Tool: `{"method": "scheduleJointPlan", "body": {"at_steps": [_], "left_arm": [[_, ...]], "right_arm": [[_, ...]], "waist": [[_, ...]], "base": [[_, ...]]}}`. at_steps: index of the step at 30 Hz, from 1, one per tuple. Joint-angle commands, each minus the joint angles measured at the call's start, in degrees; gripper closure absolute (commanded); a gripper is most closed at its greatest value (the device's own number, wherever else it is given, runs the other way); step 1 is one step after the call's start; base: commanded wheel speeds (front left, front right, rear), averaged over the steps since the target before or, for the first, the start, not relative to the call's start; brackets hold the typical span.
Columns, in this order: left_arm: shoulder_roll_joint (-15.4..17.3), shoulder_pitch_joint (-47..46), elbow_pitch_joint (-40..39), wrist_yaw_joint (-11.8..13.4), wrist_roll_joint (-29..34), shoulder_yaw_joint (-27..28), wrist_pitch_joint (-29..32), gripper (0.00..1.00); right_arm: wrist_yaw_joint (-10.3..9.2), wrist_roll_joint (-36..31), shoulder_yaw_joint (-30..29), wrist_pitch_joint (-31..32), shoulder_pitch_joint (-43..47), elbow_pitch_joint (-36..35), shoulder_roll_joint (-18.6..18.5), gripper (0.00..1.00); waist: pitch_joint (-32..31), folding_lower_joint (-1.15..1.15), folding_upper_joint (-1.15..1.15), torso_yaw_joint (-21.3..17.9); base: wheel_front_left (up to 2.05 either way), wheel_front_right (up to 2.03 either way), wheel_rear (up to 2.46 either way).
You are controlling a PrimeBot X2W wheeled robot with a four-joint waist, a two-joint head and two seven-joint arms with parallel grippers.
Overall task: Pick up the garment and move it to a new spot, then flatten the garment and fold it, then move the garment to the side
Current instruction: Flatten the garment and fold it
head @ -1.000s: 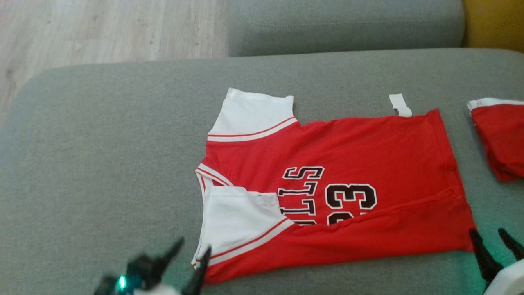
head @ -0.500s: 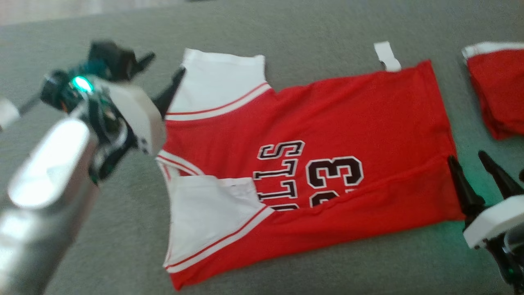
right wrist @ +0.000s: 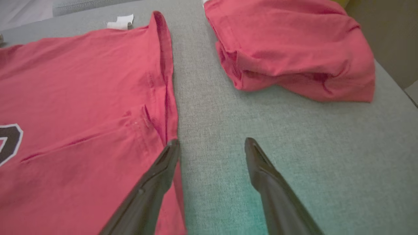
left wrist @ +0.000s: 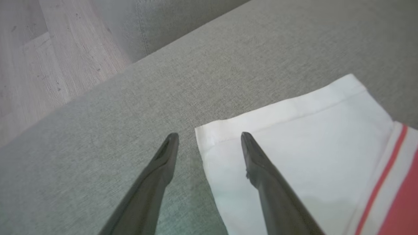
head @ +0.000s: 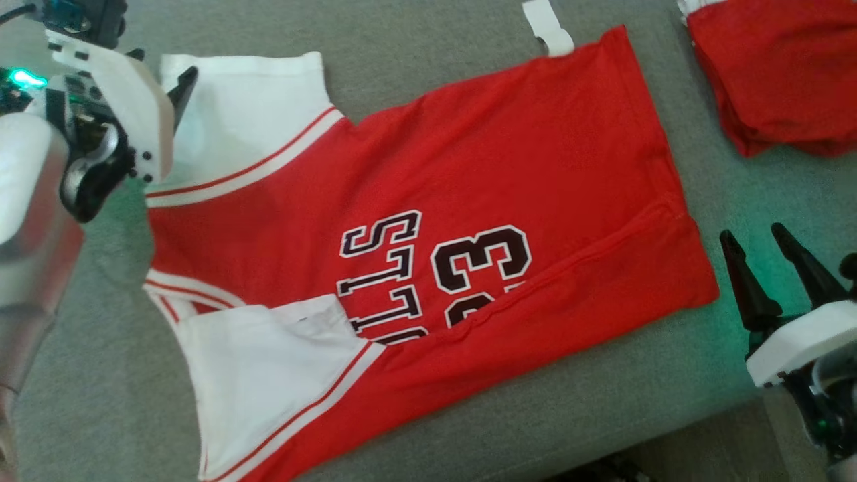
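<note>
Both wide open: left gripper (left wrist: 209, 134) by the sleeve (left wrist: 294, 137), right gripper (right wrist: 211, 140) by the hem (right wrist: 162, 58). Soft, floppy jersey (head: 509, 154); I'd pinch edges.

We see the garment (head: 535, 167) as soft matt cloth, the cushion (head: 435, 27) as coarse grey weave (slightly nubbly), the floor (left wrist: 49, 49) as pale matt wood-grain, and the left forearm (head: 27, 221) as glossy.

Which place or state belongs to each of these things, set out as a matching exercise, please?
1. red-and-white basketball jersey
2. small white fabric label
3. bunched red cloth garment
4. left gripper

A. open, astride the corner of a white sleeve
B. spread on the grey fabric cushion
C. apart, right of the jersey
D. poking out at the jersey's far edge

Pairs: 1-B, 2-D, 3-C, 4-A.
</note>
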Motion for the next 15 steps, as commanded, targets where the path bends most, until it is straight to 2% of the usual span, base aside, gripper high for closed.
{"method": "scheduleJointPlan", "body": {"at_steps": [1, 10, 11, 12, 13, 14, 15], "left_arm": [[3.18, -3.43, -0.88, 0.11, -0.09, 1.60, 0.22, 0.00], [3.67, -5.01, 3.62, 0.10, -1.46, 0.47, -1.46, 0.00], [3.62, -5.15, 4.10, 0.10, -1.63, 0.40, -1.57, 0.07], [3.56, -5.26, 4.49, 0.10, -1.83, 0.27, -1.57, 0.35], [3.29, -5.36, 4.97, 0.10, -2.68, 0.08, -1.47, 0.76], [3.04, -5.30, 5.07, 0.09, -3.54, 0.12, -1.32, 1.00], [2.84, -5.29, 5.03, 0.09, -4.31, 0.07, -1.15, 1.00]], "right_arm": [[-0.04, 0.30, 0.86, -0.74, -0.78, -1.26, -0.94, 0.00], [-0.04, 1.05, 1.63, -1.49, -2.40, -0.18, -1.61, 0.00], [-0.04, 1.07, 1.58, -1.47, -2.57, -0.15, -1.76, 0.00], [-0.04, 1.11, 1.51, -1.44, -2.71, -0.15, -1.93, 0.00], [-0.04, 1.09, 1.36, -1.32, -2.92, -0.21, -2.20, 0.00], [-0.04, 1.00, 1.36, -1.23, -3.03, -0.29, -2.34, 0.00], [-0.04, 0.87, 1.37, -1.13, -3.18, -0.41, -2.47, 0.00]], "waist": [[1.21, -0.01, 0.00, -1.13], [2.52, -0.01, 0.00, -1.58], [2.62, -0.01, 0.00, -1.50], [2.71, -0.01, 0.00, -1.38], [2.83, -0.01, 0.00, -1.11], [2.85, -0.01, 0.00, -0.97], [2.86, -0.01, 0.00, -0.81]], "base": [[0.00, 0.00, 0.00], [0.00, 0.00, 0.00], [0.00, 0.00, 0.00], [0.00, 0.00, 0.00], [0.00, 0.00, 0.00], [0.00, 0.00, 0.00], [0.00, 0.00, 0.00]]}}
